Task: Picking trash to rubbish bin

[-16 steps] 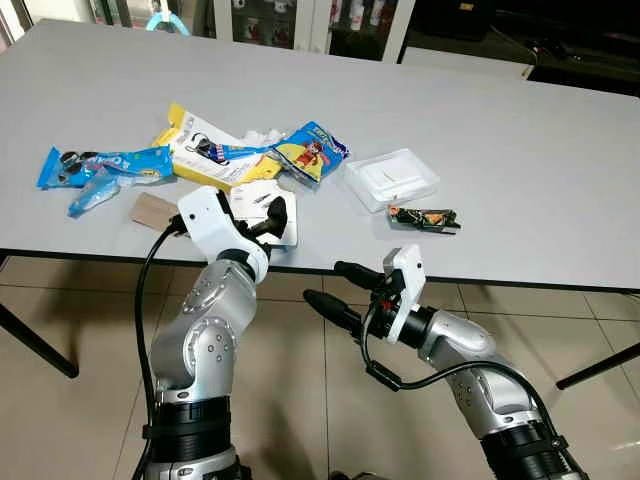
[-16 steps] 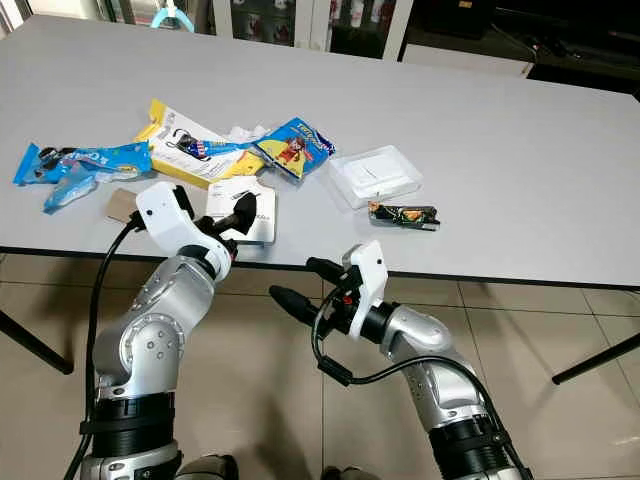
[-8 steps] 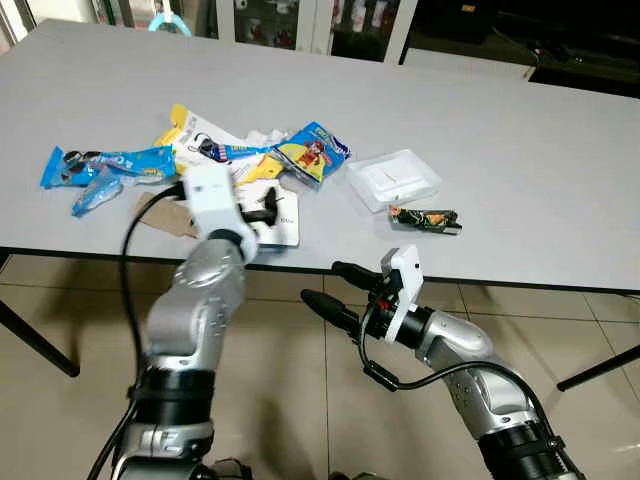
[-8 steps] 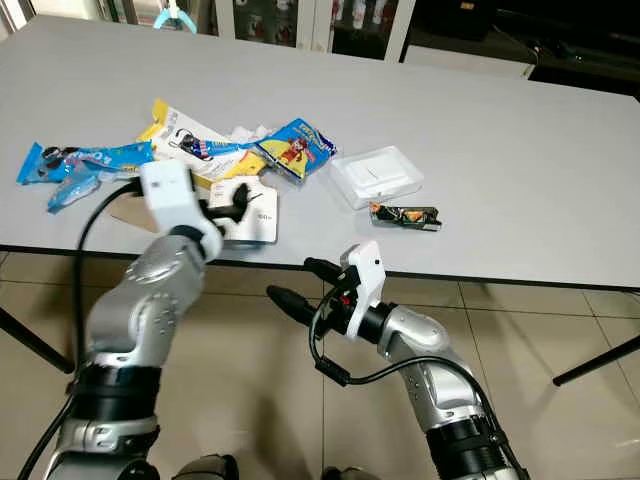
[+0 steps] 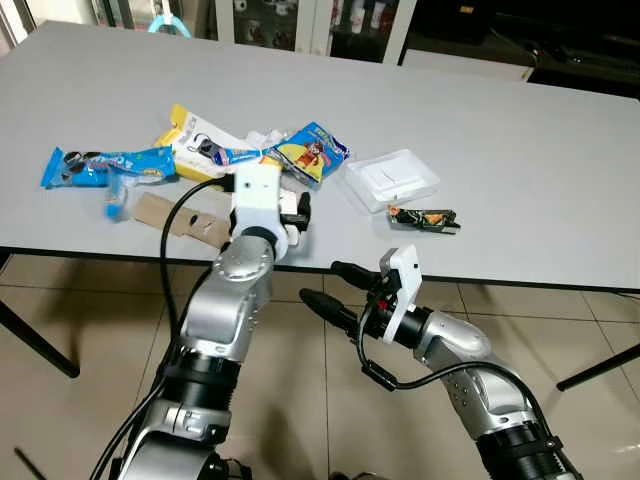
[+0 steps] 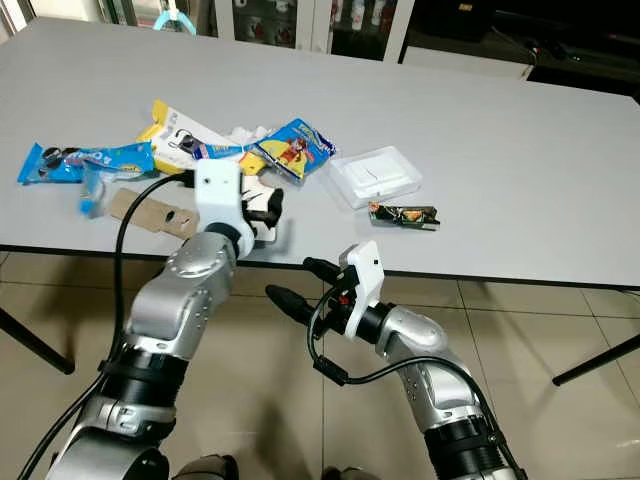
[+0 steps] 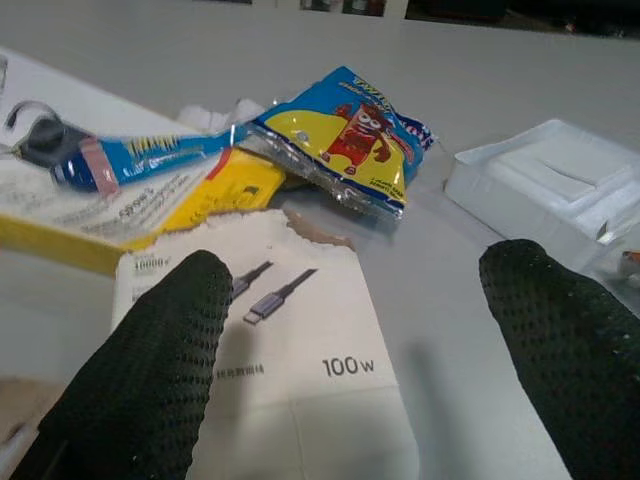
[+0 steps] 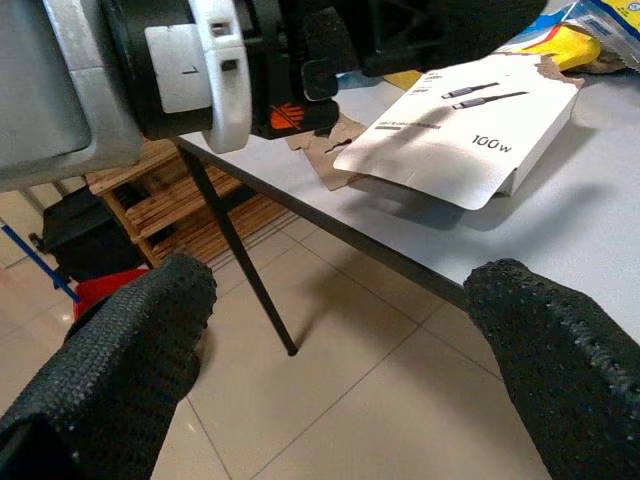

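Left wrist view: left end effector (image 7: 360, 350) (fingers spread) straddles white cable box (image 7: 270, 370).

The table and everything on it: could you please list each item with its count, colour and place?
Table: one, grey, before the robot.
Biscuit wrapper: one, blue, far left.
Cardboard strip: one, brown, near edge.
Yellow packaging: one, yellow and white, in the pile.
Snack packet: one, blue and yellow, pile's right side.
Cable box: one, white, marked 100w, at the near edge.
Plastic tray: one, clear, right of the pile.
Small wrapper: one, dark, beside the tray.
Left gripper: open, over the cable box.
Right gripper: open, below the table edge.
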Robot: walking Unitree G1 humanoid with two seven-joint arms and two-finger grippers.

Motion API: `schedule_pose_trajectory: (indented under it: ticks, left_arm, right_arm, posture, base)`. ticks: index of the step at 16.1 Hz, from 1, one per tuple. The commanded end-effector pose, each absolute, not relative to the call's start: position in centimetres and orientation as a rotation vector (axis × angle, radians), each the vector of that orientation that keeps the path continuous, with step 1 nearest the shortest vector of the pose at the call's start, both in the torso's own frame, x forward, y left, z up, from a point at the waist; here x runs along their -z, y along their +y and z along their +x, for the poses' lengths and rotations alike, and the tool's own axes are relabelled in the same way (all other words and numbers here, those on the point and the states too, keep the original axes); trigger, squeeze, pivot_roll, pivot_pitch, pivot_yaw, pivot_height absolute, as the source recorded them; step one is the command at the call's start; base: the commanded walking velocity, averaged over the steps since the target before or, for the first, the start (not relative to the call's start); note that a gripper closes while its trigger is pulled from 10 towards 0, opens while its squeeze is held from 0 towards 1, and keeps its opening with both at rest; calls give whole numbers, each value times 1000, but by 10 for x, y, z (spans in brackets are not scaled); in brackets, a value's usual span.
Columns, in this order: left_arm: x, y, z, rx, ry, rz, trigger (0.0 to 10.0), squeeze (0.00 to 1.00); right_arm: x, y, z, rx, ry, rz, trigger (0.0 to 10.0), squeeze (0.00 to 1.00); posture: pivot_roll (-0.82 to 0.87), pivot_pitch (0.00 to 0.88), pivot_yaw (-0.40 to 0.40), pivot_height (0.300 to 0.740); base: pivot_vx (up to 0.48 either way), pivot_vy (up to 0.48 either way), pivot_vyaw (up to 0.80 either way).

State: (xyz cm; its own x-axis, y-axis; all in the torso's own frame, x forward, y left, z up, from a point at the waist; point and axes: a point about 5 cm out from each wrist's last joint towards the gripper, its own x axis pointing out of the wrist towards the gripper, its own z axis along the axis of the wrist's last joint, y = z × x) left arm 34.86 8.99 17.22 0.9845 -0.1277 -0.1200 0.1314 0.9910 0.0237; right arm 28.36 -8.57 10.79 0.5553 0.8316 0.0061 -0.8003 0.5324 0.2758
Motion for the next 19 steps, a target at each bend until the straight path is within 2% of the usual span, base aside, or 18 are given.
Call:
schedule_pose_trajectory:
  ticks: [1,2,7,13,19]
  left_arm:
    - [-174,83,352,144,103,78,10000,1000]
    - [-175,82,356,136,90,104,10000,0]
    - [-185,78,371,111,36,167,10000,0]
    - [-153,62,381,155,172,246,10000,0]
    - [-141,69,382,87,215,313,10000,0]
  right_arm:
    - [-105,-90,284,-960,142,254,10000,0]
    - [-105,-90,284,-956,142,257,10000,0]
    - [-103,-91,283,-946,148,262,10000,0]
    - [-101,-91,282,-934,150,271,10000,0]
    - [-100,-93,279,-928,154,278,10000,0]
  posture:
    - [-37,78,-110,740]
    - [-39,76,-108,740]
    - [-42,72,-105,740]
    - [-58,77,-92,740]
    - [-55,89,-95,740]
  base:
    - [0,0,0]
    - [0,0,0]
    - [0,0,0]
    - [0,0,0]
    - [0,0,0]
